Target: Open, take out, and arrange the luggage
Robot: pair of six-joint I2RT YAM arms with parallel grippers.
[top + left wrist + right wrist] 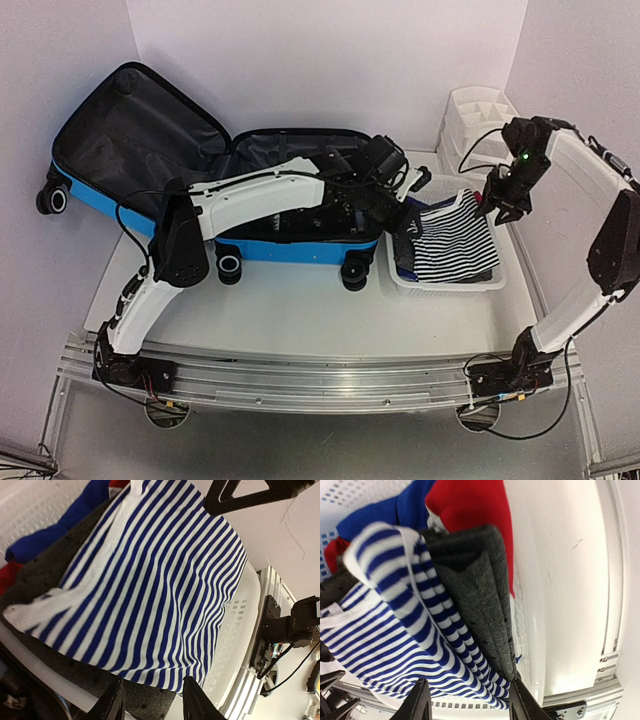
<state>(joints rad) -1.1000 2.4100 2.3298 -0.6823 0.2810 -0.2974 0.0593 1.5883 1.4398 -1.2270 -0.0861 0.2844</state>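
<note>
Left hand (152, 704) and right hand (469, 704), jaws half-spread, empty; striped shirt (150, 580) in mesh basket (235, 630) between them; unzipped luggage (290, 250) beside left hand.

Two arms, same build. Left arm (255, 195): long white links w/ smooth rounded shells, joined by chunky blk joint housings (182, 248); blk base block (120, 365) at the bottom end. Right arm (585, 165): white links too, w/ a big blk elbow housing (612, 245) & a blk base (505, 378). Thin blk cables (118, 218) run along both arms & trail from under the bases; a small red/yellow connector (172, 404) shows below the left one. Right wrist unit (515, 175) is all blk, w/ a green LED (521, 156) lit on it. Left jaws: two matte blk prongs, flat, tapering. Right jaws: same blk prongs.
</note>
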